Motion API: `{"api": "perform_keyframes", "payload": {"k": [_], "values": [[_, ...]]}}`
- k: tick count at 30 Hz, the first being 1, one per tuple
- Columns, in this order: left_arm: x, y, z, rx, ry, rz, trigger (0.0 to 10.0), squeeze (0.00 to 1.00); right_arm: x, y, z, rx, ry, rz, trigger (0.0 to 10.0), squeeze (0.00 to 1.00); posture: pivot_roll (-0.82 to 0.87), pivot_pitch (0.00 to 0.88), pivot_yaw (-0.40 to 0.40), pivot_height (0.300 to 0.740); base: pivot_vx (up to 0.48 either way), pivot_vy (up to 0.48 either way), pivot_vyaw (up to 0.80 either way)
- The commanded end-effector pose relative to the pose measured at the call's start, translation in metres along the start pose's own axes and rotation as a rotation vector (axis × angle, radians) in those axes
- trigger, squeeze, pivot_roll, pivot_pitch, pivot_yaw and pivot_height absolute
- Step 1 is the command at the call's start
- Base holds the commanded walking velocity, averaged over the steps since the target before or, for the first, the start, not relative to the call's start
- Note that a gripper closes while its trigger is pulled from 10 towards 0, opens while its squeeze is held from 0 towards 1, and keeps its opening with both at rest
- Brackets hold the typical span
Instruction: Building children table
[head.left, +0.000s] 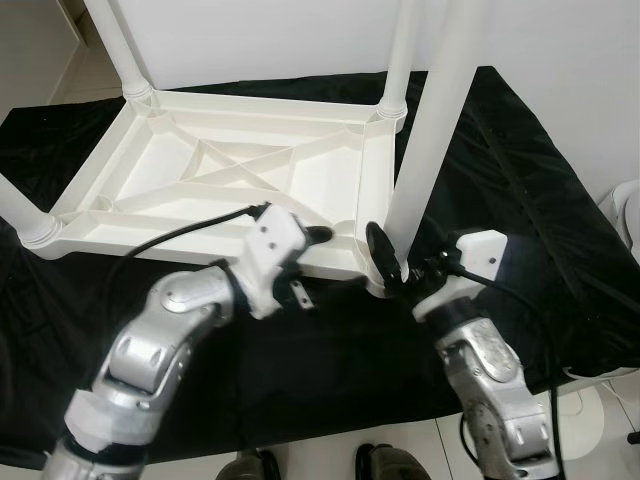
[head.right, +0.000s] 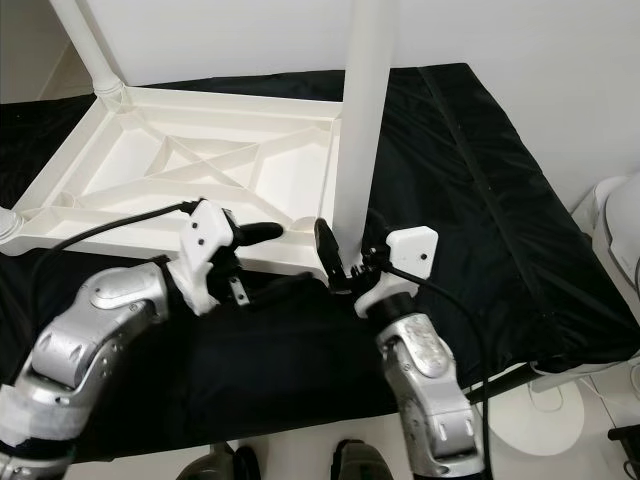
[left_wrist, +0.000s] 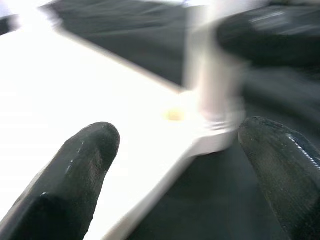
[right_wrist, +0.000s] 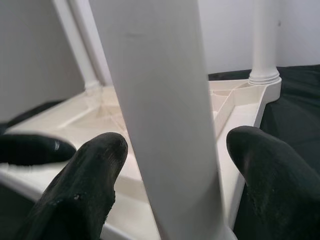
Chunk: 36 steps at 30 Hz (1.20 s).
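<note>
While the white plastic children's table (head.left: 230, 185) lies upside down on a black cloth (head.left: 520, 190), legs pointing up, we work at its near right corner. Our right gripper (right_wrist: 172, 165) reaches forward from a bent silver arm, its two fingers (right_wrist: 87, 180) spread wide on either side of the near right leg (head.left: 425, 120) close to its base; we cannot tell whether they touch it. Our left gripper (head.left: 310, 236) stretches in from the left, elbow bent, wrist over the cloth, fingers (left_wrist: 75, 175) parted and holding nothing, tips at the table's near rim just beside that same leg socket. White floor (head.left: 400, 440) shows below the cloth's edge.
</note>
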<state>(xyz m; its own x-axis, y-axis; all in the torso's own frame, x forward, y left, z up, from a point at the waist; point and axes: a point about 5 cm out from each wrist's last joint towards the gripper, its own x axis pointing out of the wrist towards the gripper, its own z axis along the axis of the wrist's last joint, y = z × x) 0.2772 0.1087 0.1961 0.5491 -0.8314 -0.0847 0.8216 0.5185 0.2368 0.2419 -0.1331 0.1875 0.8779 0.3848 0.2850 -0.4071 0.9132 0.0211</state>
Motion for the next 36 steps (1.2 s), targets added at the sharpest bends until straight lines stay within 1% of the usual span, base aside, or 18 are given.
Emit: {"api": "perform_keyframes", "payload": {"k": [1, 2, 8, 9, 10, 11, 14, 15, 16, 17, 18, 20, 21, 24, 25, 28, 33, 36], "values": [[-0.006, 0.013, -0.004, 0.026, 0.027, 0.072, 10.0, 0.0, -0.002, -0.003, -0.002, 0.003, 0.02, 0.038, 10.0, 0.0, -0.16, 0.143, 0.071, 0.74, 0.0, 0.0, 0.0], [-0.013, 0.022, -0.005, 0.044, 0.04, 0.089, 10.0, 0.0, -0.003, -0.011, -0.002, -0.024, 0.033, 0.046, 10.0, 0.0, -0.16, 0.143, 0.071, 0.74, 0.0, 0.0, 0.0], [-0.019, 0.031, -0.011, 0.071, 0.075, 0.113, 10.0, 0.0, -0.003, -0.021, -0.003, -0.051, 0.055, 0.072, 10.0, 0.0, -0.16, 0.138, 0.069, 0.74, 0.0, 0.0, 0.0], [-0.016, 0.03, -0.014, 0.056, 0.076, 0.11, 10.0, 0.14, 0.0, -0.024, -0.006, -0.063, 0.067, 0.106, 10.0, 0.0, -0.15, 0.134, 0.074, 0.74, 0.0, 0.0, 0.0], [-0.016, 0.03, -0.014, 0.056, 0.076, 0.11, 10.0, 0.14, 0.0, -0.024, -0.006, -0.063, 0.067, 0.106, 10.0, 0.0, -0.15, 0.134, 0.074, 0.74, 0.0, 0.0, 0.0], [-0.013, 0.029, -0.017, 0.029, 0.068, 0.099, 10.0, 1.0, 0.002, -0.025, -0.008, -0.072, 0.076, 0.13, 10.0, 0.0, -0.15, 0.133, 0.076, 0.74, 0.0, 0.0, 0.0], [-0.009, 0.025, -0.02, 0.01, 0.07, 0.08, 10.0, 1.0, 0.006, -0.027, -0.012, -0.083, 0.097, 0.173, 10.0, 0.0, -0.15, 0.133, 0.076, 0.74, 0.0, 0.0, 0.0], [-0.007, 0.022, -0.024, 0.022, 0.092, 0.07, 7.9, 0.3, 0.008, -0.029, -0.015, -0.082, 0.109, 0.192, 10.0, 0.0, -0.14, 0.13, 0.075, 0.74, 0.0, 0.0, 0.0], [-0.007, 0.022, -0.024, 0.022, 0.092, 0.07, 7.9, 0.3, 0.008, -0.029, -0.015, -0.082, 0.109, 0.192, 10.0, 0.0, -0.14, 0.13, 0.075, 0.74, 0.0, 0.0, 0.0], [-0.006, 0.02, -0.027, 0.033, 0.108, 0.063, 3.2, 0.0, 0.009, -0.03, -0.017, -0.082, 0.117, 0.204, 10.0, 0.0, -0.14, 0.13, 0.075, 0.74, 0.0, 0.0, 0.0], [-0.005, 0.018, -0.03, 0.044, 0.117, 0.045, 0.9, 0.0, 0.011, -0.032, -0.02, -0.092, 0.127, 0.22, 10.0, 0.0, -0.14, 0.13, 0.078, 0.74, 0.0, 0.0, 0.0], [-0.005, 0.017, -0.032, 0.05, 0.121, 0.034, 0.9, 0.0, 0.013, -0.034, -0.022, -0.1, 0.133, 0.231, 10.0, 0.0, -0.14, 0.13, 0.078, 0.74, 0.0, 0.0, 0.0], [-0.005, 0.017, -0.032, 0.069, 0.123, 0.042, 0.0, 0.0, 0.016, -0.035, -0.023, -0.109, 0.139, 0.241, 10.0, 0.0, -0.14, 0.129, 0.077, 0.74, 0.0, 0.0, 0.0], [-0.004, 0.018, -0.033, 0.085, 0.123, 0.05, 0.0, 0.0, 0.017, -0.036, -0.024, -0.114, 0.142, 0.25, 10.0, 0.0, -0.14, 0.129, 0.077, 0.74, 0.0, 0.0, 0.0], [-0.004, 0.022, -0.039, 0.106, 0.166, 0.084, 10.0, 0.0, 0.02, -0.036, -0.03, -0.114, 0.172, 0.298, 10.0, 0.0, -0.13, 0.129, 0.078, 0.74, 0.0, 0.0, 0.0], [-0.004, 0.023, -0.041, 0.109, 0.178, 0.089, 10.0, 0.0, 0.021, -0.036, -0.032, -0.114, 0.18, 0.315, 10.0, 0.0, -0.13, 0.129, 0.078, 0.74, 0.0, 0.0, 0.0], [-0.01, 0.028, -0.048, 0.152, 0.221, 0.133, 10.0, 0.0, 0.015, -0.024, -0.037, -0.082, 0.198, 0.4, 10.0, 0.0, -0.11, 0.128, 0.064, 0.74, 0.0, 0.0, 0.0], [-0.014, 0.04, -0.052, 0.167, 0.257, 0.219, 10.0, 0.0, 0.009, -0.01, -0.038, -0.051, 0.198, 0.453, 10.0, 0.0, -0.11, 0.128, 0.06, 0.74, 0.0, 0.0, 0.0]]}}
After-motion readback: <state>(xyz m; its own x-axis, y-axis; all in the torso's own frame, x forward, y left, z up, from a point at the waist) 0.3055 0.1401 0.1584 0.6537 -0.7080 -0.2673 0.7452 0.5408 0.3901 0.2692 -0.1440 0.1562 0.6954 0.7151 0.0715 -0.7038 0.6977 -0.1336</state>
